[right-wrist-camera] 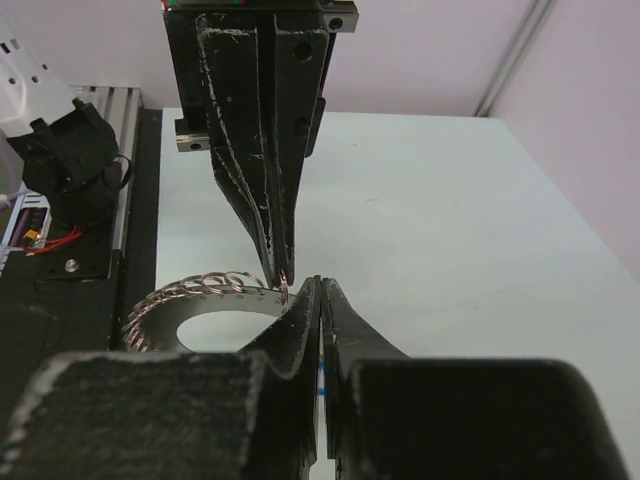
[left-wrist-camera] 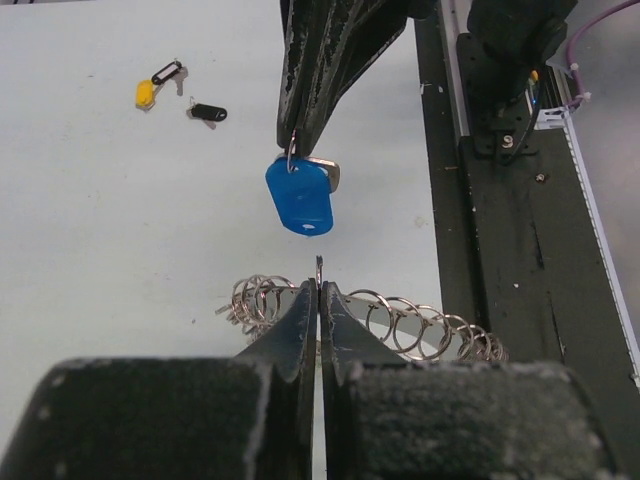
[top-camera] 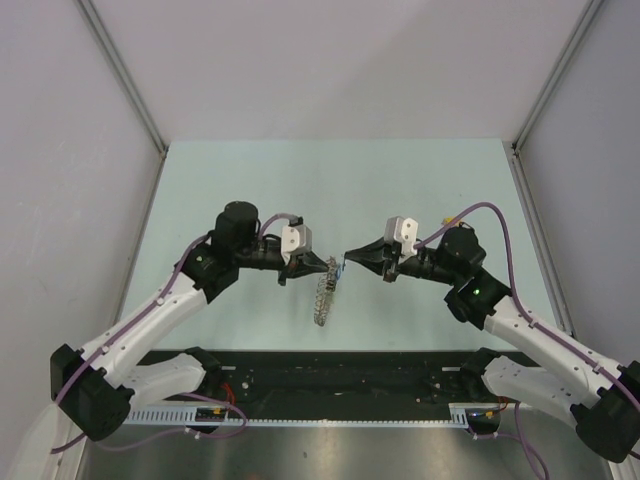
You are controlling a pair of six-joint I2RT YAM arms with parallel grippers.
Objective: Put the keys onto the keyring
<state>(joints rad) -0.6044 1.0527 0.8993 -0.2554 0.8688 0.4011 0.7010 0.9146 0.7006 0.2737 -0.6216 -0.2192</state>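
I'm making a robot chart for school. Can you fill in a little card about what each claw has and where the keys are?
left gripper: shut on the keyring, at its edge
right gripper: shut on the blue key, dangling near the keyring
yellow key: loose on the table
black key: on the table, beside the yellow key
keys on keyring: none visible yet

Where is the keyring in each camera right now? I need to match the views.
Top external: keyring hangs at centre from the shut left pincer.
Left wrist: keyring at bottom centre, coils either side of that pincer, under the blue-tagged key.
Right wrist: keyring lower left, beside the right pincer.
Shared landmark: the black rail, bottom in top external, right in left wrist, left in right wrist.
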